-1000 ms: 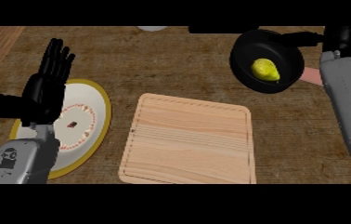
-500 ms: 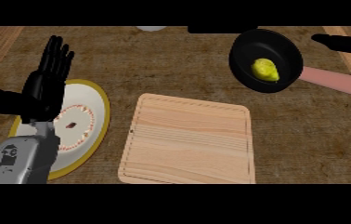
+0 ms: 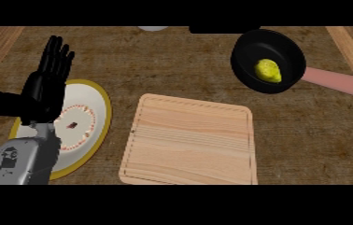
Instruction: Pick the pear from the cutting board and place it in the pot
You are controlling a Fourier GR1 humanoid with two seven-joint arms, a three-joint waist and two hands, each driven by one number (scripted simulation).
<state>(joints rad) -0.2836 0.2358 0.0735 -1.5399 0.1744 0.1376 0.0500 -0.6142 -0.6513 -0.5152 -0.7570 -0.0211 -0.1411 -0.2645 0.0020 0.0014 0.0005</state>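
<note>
1. Counter (image 3: 172, 65): dark brown mottled top, fills the frame; lighter wood strips at the far upper left and upper right edges.
2. Cutting board (image 3: 189, 144): pale wood, rounded corners, groove near the rim, lower centre of the frame. Nothing lies on it.
3. Plate (image 3: 93, 121): white with a yellow rim and a red dotted ring, lower left, just beside the board's left edge. Partly hidden by the left forearm.
4. Left forearm (image 3: 27, 161): grey, comes in from the lower left corner, lying over the plate.
5. Left hand (image 3: 45, 91): black, at the left edge, fingers straight and together, pointing to the top of the frame. Flat and open, holds nothing, resting.
6. Pot (image 3: 248, 60): black, round, upper right; a pink handle (image 3: 331, 78) runs off toward the right edge.
7. Pear (image 3: 268, 70): yellow with a greenish tint, small, lying inside the pot near its middle, apart from the board.
8. Pale object (image 3: 153, 28) at top centre, cut off by the edge; can't tell what it is.
9. Right hand: doesn't show anywhere.
</note>
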